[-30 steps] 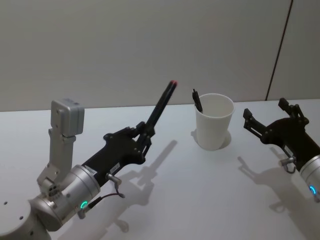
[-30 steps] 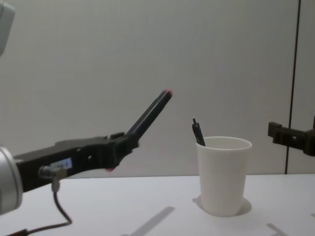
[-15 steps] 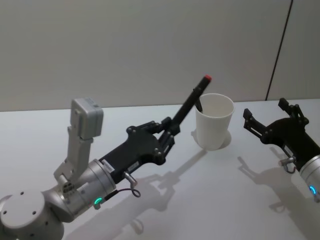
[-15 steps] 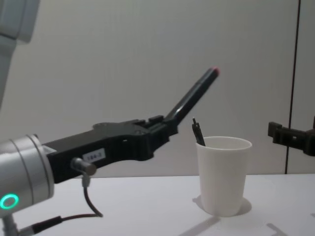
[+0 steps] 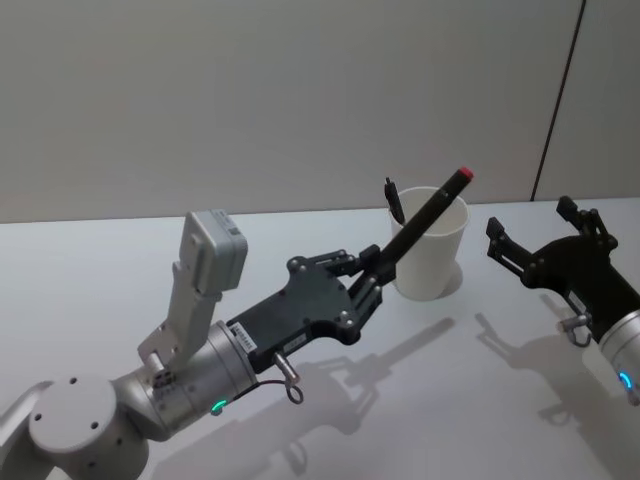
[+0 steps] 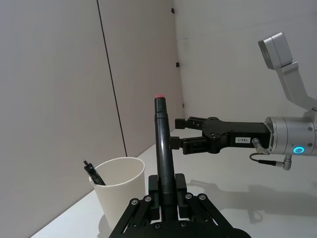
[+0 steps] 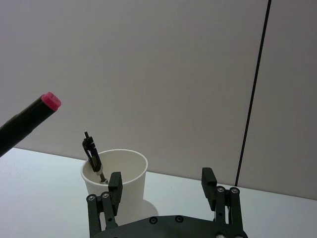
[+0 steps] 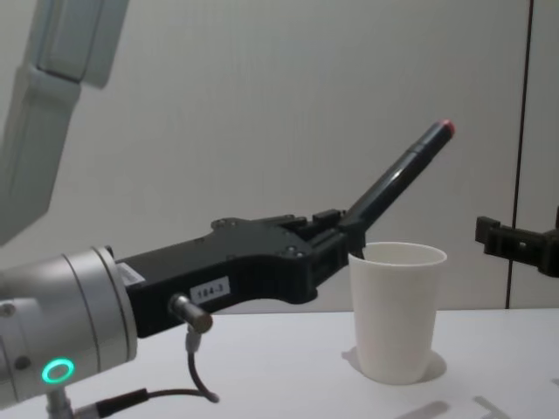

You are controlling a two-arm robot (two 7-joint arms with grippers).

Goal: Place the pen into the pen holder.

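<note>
While the pen hangs by the cup: the step in hand looks like the carry toward the pen holder; no part of this pen is inside it yet.
Left gripper (image 5: 365, 275): clenched on the lower end of the pen (image 5: 428, 215), mid-scene above the table (image 5: 150, 270), just left of the cup and nearer than it.
Pen: black with a red end cap, tilted up toward the far right. In the head view its shaft crosses in front of the left side of the pen holder (image 5: 445, 262); in the chest view the red tip stands above the rim.
Pen holder: plain white paper cup, upright on the table, far and right of centre, with 1 other pen (image 5: 394, 200) leaning at its left rim.
Right gripper (image 5: 533, 222): idle to the right of the cup, its 2 fingers spread with nothing between them.
Next move, as I judge it: raise the held end and swing the pen toward upright so 1 end points down into the mouth, then lower and let go. The cup looks light enough to tip if the shaft pushes its rim.
Writing: a small white label (image 8: 210, 288) on the left gripper's body reads roughly "184-3". The second label (image 6: 241, 140), on the right gripper, is too small to read. Cup and pen show no print.
</note>
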